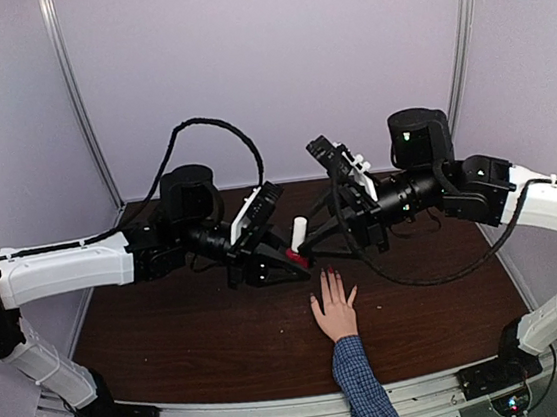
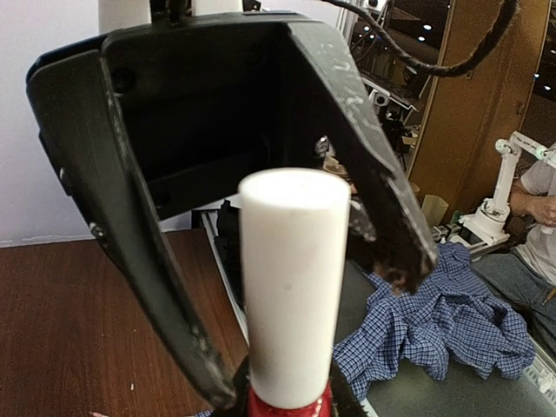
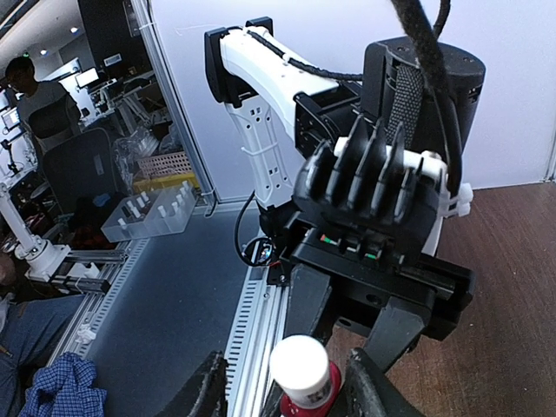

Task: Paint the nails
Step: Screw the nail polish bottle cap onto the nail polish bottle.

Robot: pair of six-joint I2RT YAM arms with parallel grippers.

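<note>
A light-skinned hand [image 1: 335, 311] in a blue checked sleeve [image 1: 364, 395] lies flat on the table, fingers spread and pointing away. The nails [image 1: 328, 273] at its fingertips are painted red. Just beyond the fingertips my left gripper [image 1: 292, 257] is shut on a small red polish bottle [image 3: 313, 401], held upright above the table. Its white cap [image 2: 294, 287] stands up. My right gripper [image 3: 291, 395] is open around that cap [image 3: 300, 369], with a gap on each side. In the left wrist view the right gripper's black fingers [image 2: 139, 261] straddle the cap.
The brown wooden table [image 1: 172, 331] has an aluminium rail [image 1: 282, 414] along its near edge. Both arms meet over the table's middle, with black cables looping above them [image 1: 219, 125]. A crumpled blue checked cloth [image 2: 452, 321] and seated people show beyond the table.
</note>
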